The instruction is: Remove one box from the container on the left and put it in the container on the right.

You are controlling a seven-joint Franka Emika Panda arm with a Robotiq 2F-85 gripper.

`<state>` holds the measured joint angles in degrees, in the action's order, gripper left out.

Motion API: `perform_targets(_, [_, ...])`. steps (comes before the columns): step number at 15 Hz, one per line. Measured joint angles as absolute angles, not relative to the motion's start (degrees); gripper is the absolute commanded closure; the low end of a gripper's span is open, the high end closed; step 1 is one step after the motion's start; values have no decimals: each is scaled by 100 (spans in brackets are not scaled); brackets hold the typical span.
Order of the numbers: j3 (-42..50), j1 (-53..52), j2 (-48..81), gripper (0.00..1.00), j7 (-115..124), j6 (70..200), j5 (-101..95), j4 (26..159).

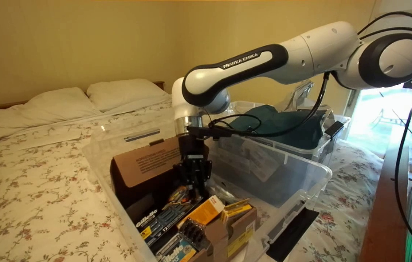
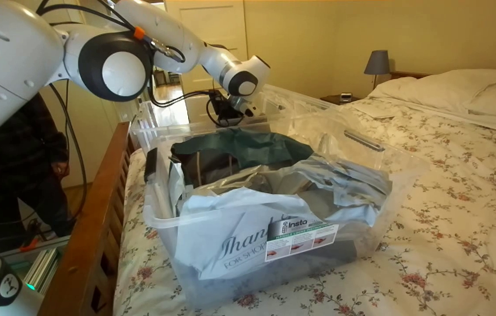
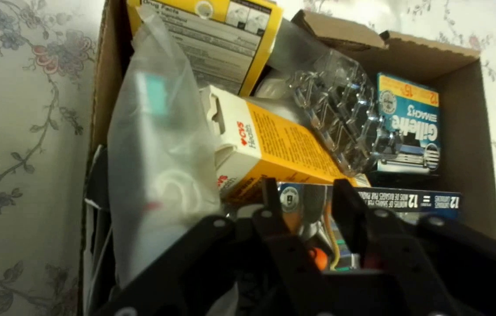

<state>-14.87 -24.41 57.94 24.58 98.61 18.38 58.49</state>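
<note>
A clear container [image 1: 322, 173] holds an open cardboard box [image 1: 158, 160] full of small boxes. Among them are a long dark Gillette box [image 1: 165, 220], an orange and white CVS box [image 1: 206, 211] and a teal Gillette Mach3 box [image 3: 410, 123]. A second clear container [image 2: 160, 220] holds a green bag [image 2: 248, 147] and grey plastic bags. My gripper [image 1: 196, 191] points down inside the cardboard box. In the wrist view its fingers [image 3: 305, 193] stand apart over the dark Gillette box [image 3: 410, 199], beside the CVS box [image 3: 287, 149]. Whether they touch anything, I cannot tell.
A frosted plastic bag [image 3: 160, 153] and a yellow box [image 3: 221, 48] lie in the cardboard box, near a clear blister pack [image 3: 340, 109]. The containers' walls stand close together on a flowered bed. A wooden bed rail [image 2: 94, 210] runs alongside. A person [image 2: 19, 166] stands beyond it.
</note>
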Motion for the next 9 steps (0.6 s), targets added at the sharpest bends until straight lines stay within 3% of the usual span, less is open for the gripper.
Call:
perform_targets(2, [-1567, -2292, 5917, 100, 2401, 9647, 2045, 5738])
perform_targets(5, [-1656, -2153, 6042, 100, 2363, 9360, 2242, 5553])
perform_targets(6, [-1637, -2167, 6053, 74, 2370, 9354, 2231, 5509])
perform_targets(7, [-1582, -2218, 6054, 72, 2399, 9354, 2161, 5483])
perform_targets(9, [-1399, -2429, 6058, 59, 2526, 9354, 1891, 5439])
